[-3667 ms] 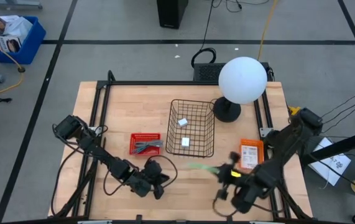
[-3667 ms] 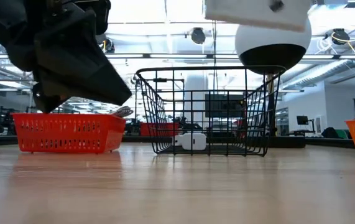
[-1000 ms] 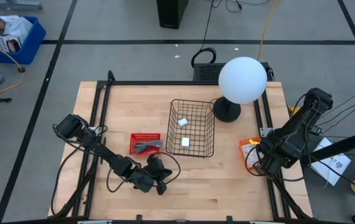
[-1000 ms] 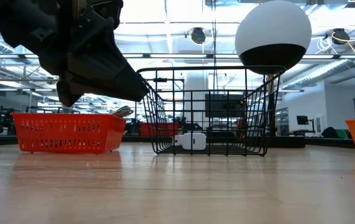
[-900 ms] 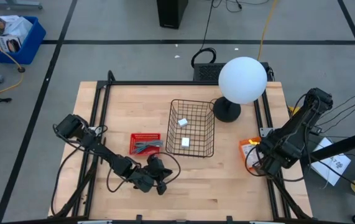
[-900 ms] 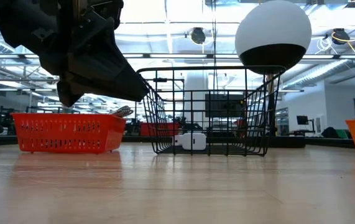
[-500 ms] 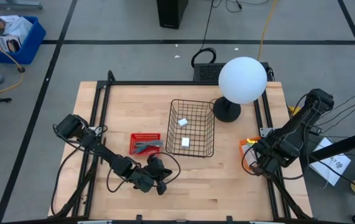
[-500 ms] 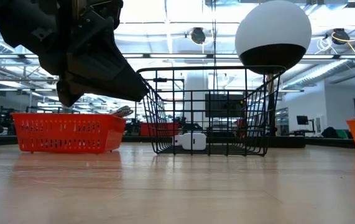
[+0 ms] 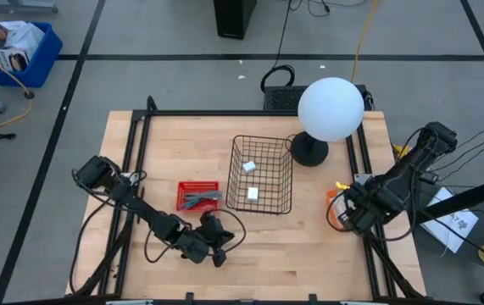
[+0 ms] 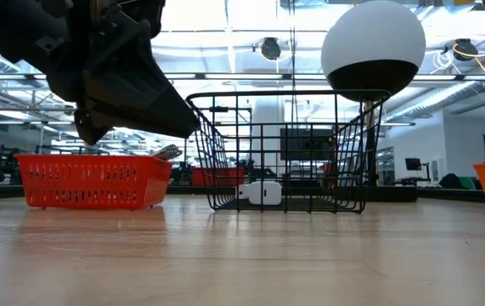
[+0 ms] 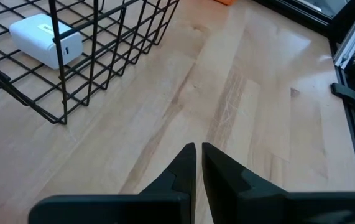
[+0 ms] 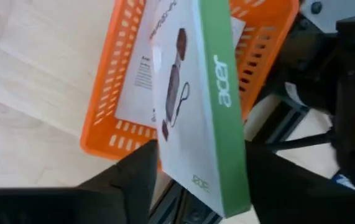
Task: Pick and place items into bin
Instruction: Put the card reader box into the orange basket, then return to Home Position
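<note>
2 white blocks in wire basket

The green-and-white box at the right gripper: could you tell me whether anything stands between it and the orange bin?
Nothing visible does. The green-and-white box hangs tilted right over the open orange bin, whose inside shows a printed sheet.

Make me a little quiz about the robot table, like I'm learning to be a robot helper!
1. True or false: the wire basket is empty.
2. The green-and-white box at the right gripper shows over which basket? A red, B orange, C wire.
3. Fill in: the left gripper's jaws are ____.
Key: 1 false, a white block lies inside; 2 B, the orange basket; 3 shut.
</note>
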